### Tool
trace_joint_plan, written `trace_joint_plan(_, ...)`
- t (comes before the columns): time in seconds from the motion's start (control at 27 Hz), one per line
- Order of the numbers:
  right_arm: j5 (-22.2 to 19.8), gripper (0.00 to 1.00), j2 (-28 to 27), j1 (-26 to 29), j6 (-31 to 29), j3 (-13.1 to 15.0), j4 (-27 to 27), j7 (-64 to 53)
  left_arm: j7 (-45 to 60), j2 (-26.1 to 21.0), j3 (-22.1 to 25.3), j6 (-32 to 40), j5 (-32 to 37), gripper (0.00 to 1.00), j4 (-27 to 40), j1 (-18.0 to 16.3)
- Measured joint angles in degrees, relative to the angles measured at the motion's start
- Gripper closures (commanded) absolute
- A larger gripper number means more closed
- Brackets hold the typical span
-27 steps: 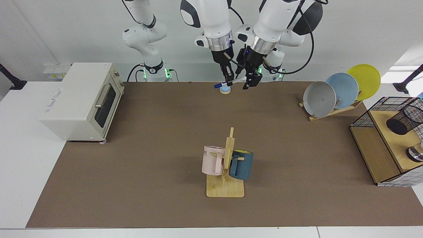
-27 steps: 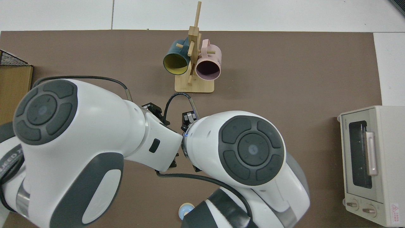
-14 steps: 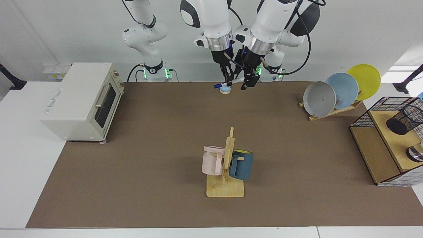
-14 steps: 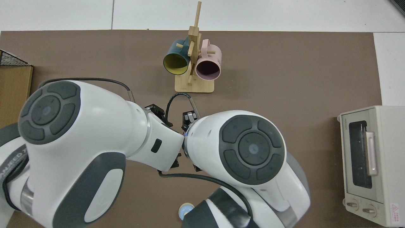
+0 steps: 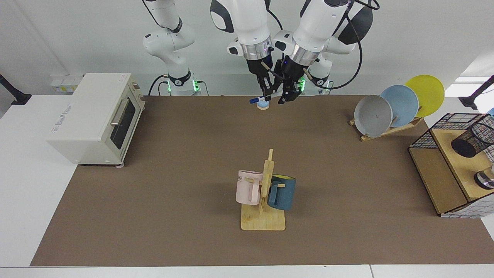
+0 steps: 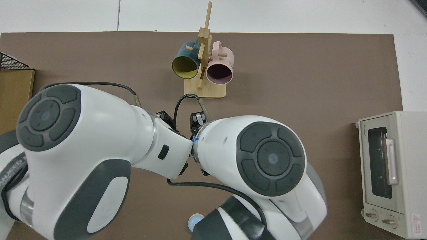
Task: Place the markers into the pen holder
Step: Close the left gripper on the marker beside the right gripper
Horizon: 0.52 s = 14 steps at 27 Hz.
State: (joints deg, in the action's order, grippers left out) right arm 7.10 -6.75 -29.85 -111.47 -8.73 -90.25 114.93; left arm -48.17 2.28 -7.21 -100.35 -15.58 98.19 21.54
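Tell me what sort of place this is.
Probably a robotics lab staged as a kitchen: two robot arms bolted behind a table, a toaster oven, a mug stand and a plate rack.

The toaster oven (image 5: pixel 96 117) sits at the table's (image 5: pixel 173 231) left, the mug rack (image 5: pixel 264 200) near centre front, the plate rack (image 5: pixel 397 106) far right. The shelf frame (image 5: pixel 444 162) stands rightmost, the pen holder (image 5: pixel 472 141) on it.

Facing camera across table, overhead camera near arms, both showing mug rack (image 5: pixel 266 193)
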Motion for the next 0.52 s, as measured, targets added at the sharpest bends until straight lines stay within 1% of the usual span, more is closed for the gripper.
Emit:
trace_joint_plan(0.04, 0.0, 1.0, 0.0, 0.0, -0.2, 0.0, 0.0, 0.0, 0.0, 0.0, 0.0, 0.0, 0.0, 0.56, 0.0, 0.0)
trace_joint_plan(0.11, 0.0, 1.0, 0.0, 0.0, -0.5, 0.1, 0.0, 0.0, 0.0, 0.0, 0.0, 0.0, 0.0, 0.62, 0.0, 0.0)
trace_joint_plan(0.26, 0.1, 1.0, 0.0, 0.0, -0.7, 0.1, 0.0, 0.1, 0.0, 0.0, 0.0, 0.0, 0.0, 0.69, 0.0, 0.0)
trace_joint_plan(0.52, 0.2, 1.0, -0.1, 0.0, -1.2, 0.0, 0.0, 0.1, 0.1, 0.0, 0.0, -1.2, -0.1, 0.69, 0.0, 0.0)
